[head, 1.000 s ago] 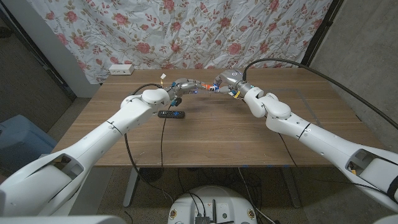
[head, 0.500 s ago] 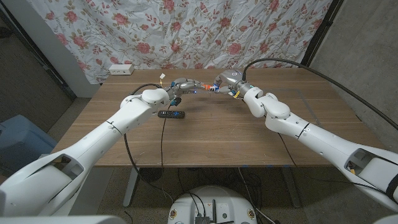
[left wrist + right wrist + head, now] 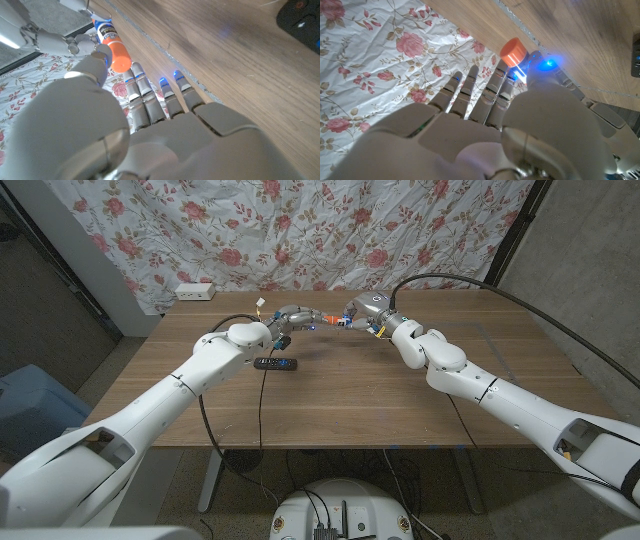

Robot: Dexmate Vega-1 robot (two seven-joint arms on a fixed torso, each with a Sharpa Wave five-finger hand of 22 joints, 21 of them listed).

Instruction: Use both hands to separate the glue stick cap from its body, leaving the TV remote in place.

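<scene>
Head view: both arms are seen reaching in from the bottom corners to meet above the far middle of the wooden table [image 3: 340, 395], in front of a flowered cloth [image 3: 300, 230] hung as a backdrop. The left hand [image 3: 293, 317] and the right hand [image 3: 362, 310] are held close together, with the glue stick [image 3: 330, 320] bridged between them, raised off the tabletop. The black TV remote [image 3: 275, 363] is seen lying on the wood just beside the left forearm, apart from both hands. A white power strip [image 3: 195, 291] is placed at the far left corner of the table.

From the left wrist camera, the orange cap [image 3: 119, 56] is seen by the tips of the left thumb and a finger, not yet pinched, the other fingers [image 3: 150, 100] being stretched out side by side; the white labelled body [image 3: 106, 32] is shown still joined to the cap and gripped at its far end by the right hand. From the right wrist camera, the orange cap end is seen past the right fingers [image 3: 470, 95], which are held straight and near together
</scene>
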